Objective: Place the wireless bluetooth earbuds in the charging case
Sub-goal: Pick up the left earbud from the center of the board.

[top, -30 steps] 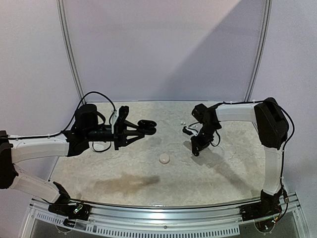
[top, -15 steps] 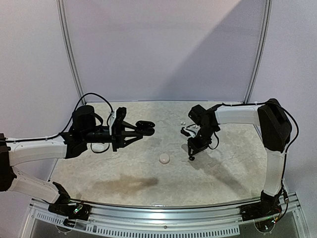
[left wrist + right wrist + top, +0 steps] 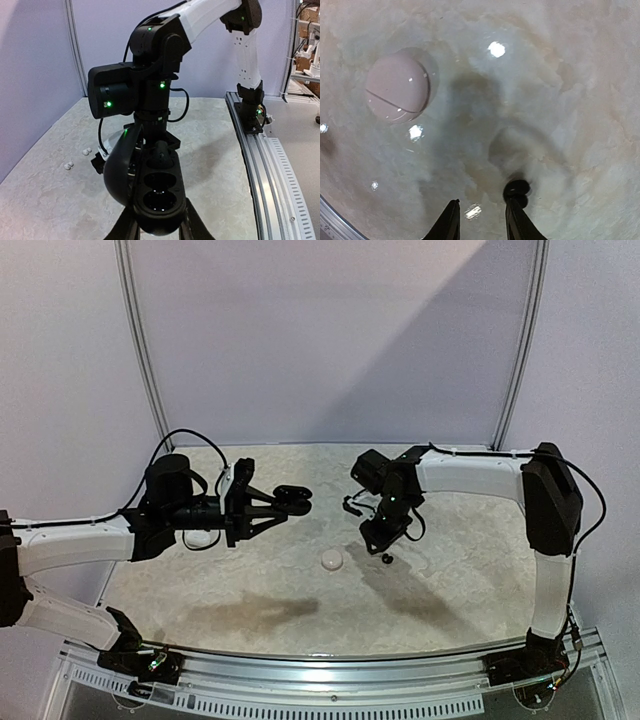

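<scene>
Right wrist view – we see our right gripper [image 3: 481,210] open, black earbud [image 3: 516,188] lying near the white case [image 3: 397,87] – left gripper [image 3: 159,227] squeezes the open black case [image 3: 155,192]

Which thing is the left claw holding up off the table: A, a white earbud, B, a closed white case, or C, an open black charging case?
C: the left claw grips an open black charging case in the air, while the closed white case lies on the table.
</scene>
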Controlling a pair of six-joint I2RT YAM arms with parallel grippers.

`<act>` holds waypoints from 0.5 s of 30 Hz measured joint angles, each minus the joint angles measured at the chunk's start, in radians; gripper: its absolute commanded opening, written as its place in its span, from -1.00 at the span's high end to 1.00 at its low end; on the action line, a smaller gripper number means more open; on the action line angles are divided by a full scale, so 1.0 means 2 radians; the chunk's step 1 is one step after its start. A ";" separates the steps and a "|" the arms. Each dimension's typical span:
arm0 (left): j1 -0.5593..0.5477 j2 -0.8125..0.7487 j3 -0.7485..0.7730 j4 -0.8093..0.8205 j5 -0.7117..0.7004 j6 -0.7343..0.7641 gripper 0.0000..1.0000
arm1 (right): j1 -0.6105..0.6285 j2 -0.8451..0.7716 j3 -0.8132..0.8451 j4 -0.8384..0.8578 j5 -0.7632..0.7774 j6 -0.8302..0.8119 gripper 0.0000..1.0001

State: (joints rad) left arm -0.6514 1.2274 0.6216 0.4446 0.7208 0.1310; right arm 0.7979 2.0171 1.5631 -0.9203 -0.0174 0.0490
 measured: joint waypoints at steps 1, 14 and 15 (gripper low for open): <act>0.000 0.000 0.000 0.000 0.000 0.000 1.00 | 0.006 0.000 0.000 -0.003 0.002 0.001 0.36; 0.000 0.000 0.000 0.000 0.000 0.000 1.00 | 0.016 0.019 -0.004 -0.013 0.020 0.017 0.46; 0.000 0.000 0.000 0.000 0.000 0.000 1.00 | 0.016 0.022 -0.005 -0.013 0.021 0.018 0.46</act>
State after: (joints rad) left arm -0.6514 1.2274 0.6216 0.4442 0.7208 0.1314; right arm 0.8303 2.0609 1.5528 -0.9466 0.0242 0.0841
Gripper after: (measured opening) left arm 0.226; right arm 0.274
